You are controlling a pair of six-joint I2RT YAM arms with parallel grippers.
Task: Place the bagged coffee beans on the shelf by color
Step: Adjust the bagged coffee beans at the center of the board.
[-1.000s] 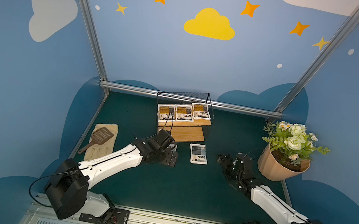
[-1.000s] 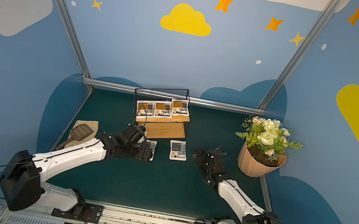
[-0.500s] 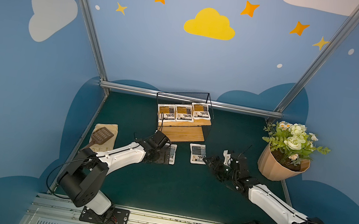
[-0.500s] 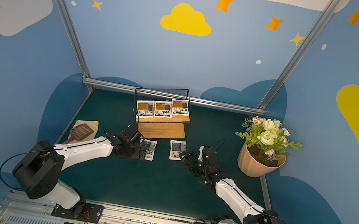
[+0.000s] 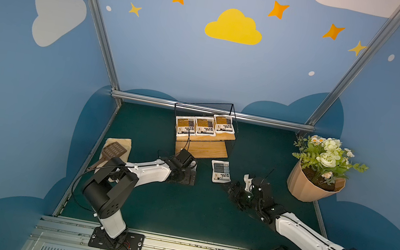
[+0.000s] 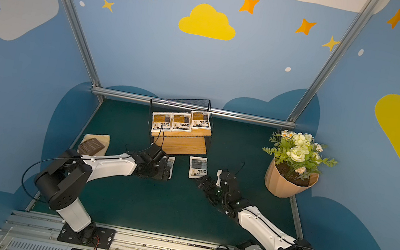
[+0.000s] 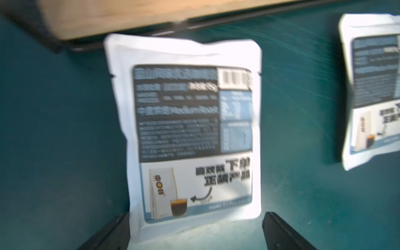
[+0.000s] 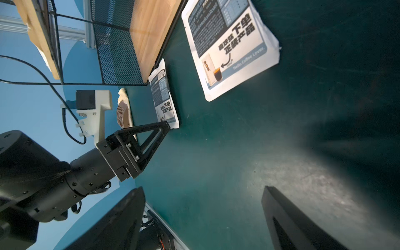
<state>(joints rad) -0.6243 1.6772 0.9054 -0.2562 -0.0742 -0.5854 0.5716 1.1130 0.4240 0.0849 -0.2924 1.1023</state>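
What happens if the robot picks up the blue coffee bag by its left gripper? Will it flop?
Probably sags slightly: the blue-label coffee pouch looks like a thin, soft bag lying flat. Its smooth film may be slippery. Being flat, it likely won't roll.

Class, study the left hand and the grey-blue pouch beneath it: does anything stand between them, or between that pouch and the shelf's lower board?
Nothing visible. The left hand stands open astride the grey-blue pouch, and the bare lower board lies just beyond it.
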